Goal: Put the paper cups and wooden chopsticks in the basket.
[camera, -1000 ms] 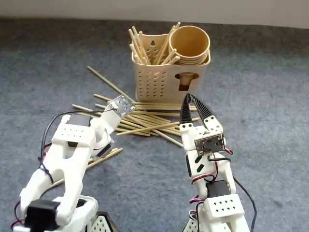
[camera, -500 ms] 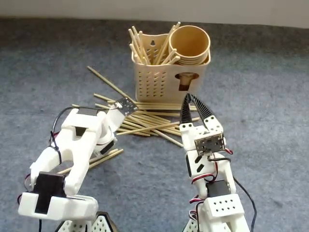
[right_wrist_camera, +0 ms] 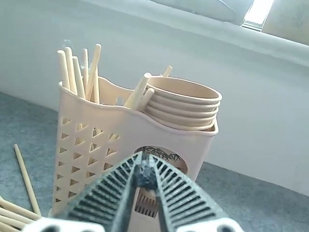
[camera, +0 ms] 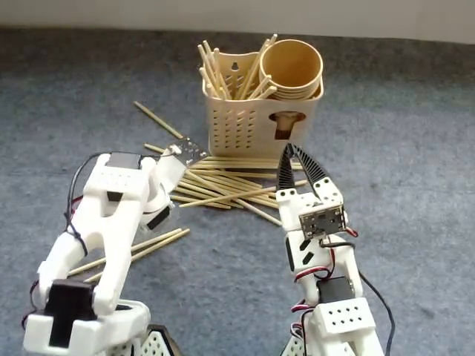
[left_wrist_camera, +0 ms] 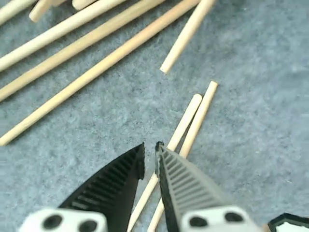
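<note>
The cream basket (camera: 256, 122) stands at the far middle, with stacked paper cups (camera: 292, 68) and several wooden chopsticks (camera: 223, 70) upright inside. More chopsticks (camera: 223, 185) lie fanned on the carpet in front of it. My left arm (camera: 115, 200) hangs over the pile's left end. Its gripper (left_wrist_camera: 149, 147) points down just above a pair of chopsticks (left_wrist_camera: 193, 121), shut to a thin slit and holding nothing. My right gripper (camera: 288, 150) is shut and empty, its tip close in front of the basket (right_wrist_camera: 116, 135) below the cups (right_wrist_camera: 186, 104).
Grey carpet (camera: 401, 163) covers the whole table, with open room to the right of the basket and at the far left. A pair of chopsticks (camera: 141, 248) lies apart from the pile beside the left arm. A pale wall (right_wrist_camera: 217, 53) rises behind the basket.
My left arm has swung and its wrist has shifted a little farther away, toward the basket's left corner, over the pile. The right arm has kept still.
</note>
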Motion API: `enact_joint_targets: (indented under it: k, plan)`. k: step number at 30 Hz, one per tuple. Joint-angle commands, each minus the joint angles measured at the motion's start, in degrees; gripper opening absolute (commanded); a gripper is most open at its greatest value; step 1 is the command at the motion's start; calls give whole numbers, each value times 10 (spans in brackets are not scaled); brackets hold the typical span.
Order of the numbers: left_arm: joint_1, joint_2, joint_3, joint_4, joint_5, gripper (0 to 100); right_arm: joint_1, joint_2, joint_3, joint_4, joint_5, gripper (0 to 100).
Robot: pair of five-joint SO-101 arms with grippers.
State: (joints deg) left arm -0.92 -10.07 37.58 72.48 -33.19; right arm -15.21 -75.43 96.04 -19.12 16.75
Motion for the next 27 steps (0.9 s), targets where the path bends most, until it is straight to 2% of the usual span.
enact_joint_targets:
  k: [1,8,15,22,27]
  plan:
    - [19,-64,35,14,-5,94,6,-2,58,1,7,5]
    - [15,-68,98,-61,-6,108,6,-2,58,1,7,5]
    - [-13,-65,109,-119,-5,108,6,-2,58,1,7,5]
    - [-21,36,73,-116,-6,83,6,-1,58,1,7,5]
    - [-26,17,50,-113,-4,63,6,-1,58,1,7,5]
